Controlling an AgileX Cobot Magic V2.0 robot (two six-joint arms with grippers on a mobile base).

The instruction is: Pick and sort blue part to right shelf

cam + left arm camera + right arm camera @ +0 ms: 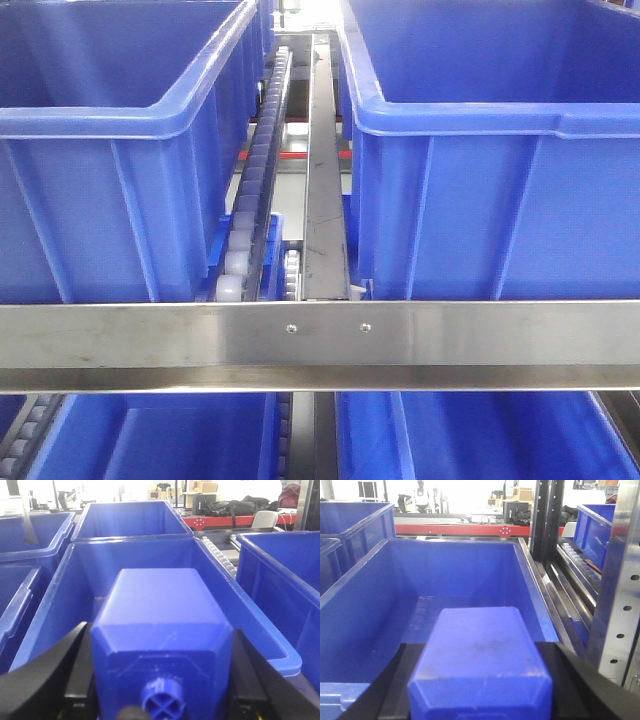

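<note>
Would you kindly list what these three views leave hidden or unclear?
- Left wrist: the bin floor beneath, hidden by the blue part held in the left tool.
- Right wrist: the near end of the blue block in the right tool, cut off by the bottom edge.
- Front view: both tools, out of frame.

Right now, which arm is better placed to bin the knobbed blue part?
Probably left: its hand holds the knobbed blue plastic block over an open blue bin; right hand's blue block shows no knob.
</note>
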